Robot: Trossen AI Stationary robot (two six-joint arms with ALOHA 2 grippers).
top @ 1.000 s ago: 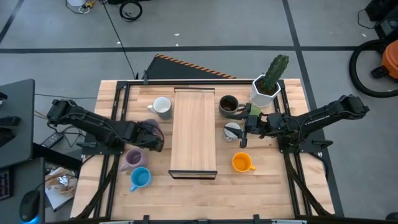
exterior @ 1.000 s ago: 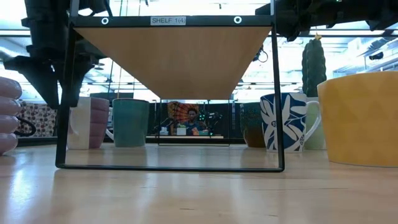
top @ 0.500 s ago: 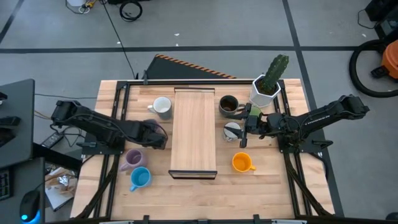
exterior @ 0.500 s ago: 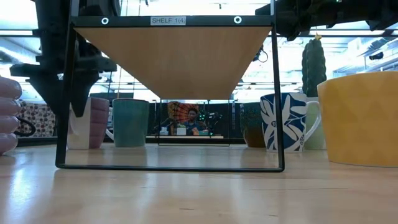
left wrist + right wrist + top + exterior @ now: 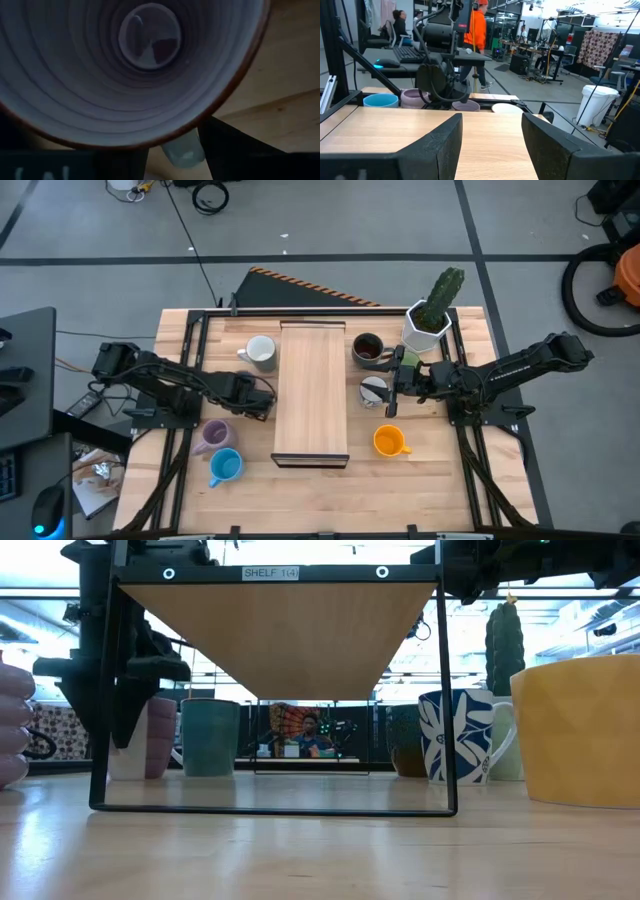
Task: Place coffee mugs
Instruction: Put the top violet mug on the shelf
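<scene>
While right fingers (image 5: 490,145) gape empty, left fingers (image 5: 235,150) near purple mug (image 5: 135,70).

The wooden table (image 5: 430,480) carries a shelf (image 5: 312,390), several mugs (image 5: 390,442) and apparently a cactus pot (image 5: 425,328).

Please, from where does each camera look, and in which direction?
High: above the table, facing straight down; left gripper, right gripper and shelf show.
Low: at table-top height, facing level across it, under the shelf; both grippers enter from above.
Left wrist: on the left arm, looking into a purple mug.
Right wrist: on the right arm, facing across the shelf; own open jaws show.
High and low share the orange mug.
</scene>
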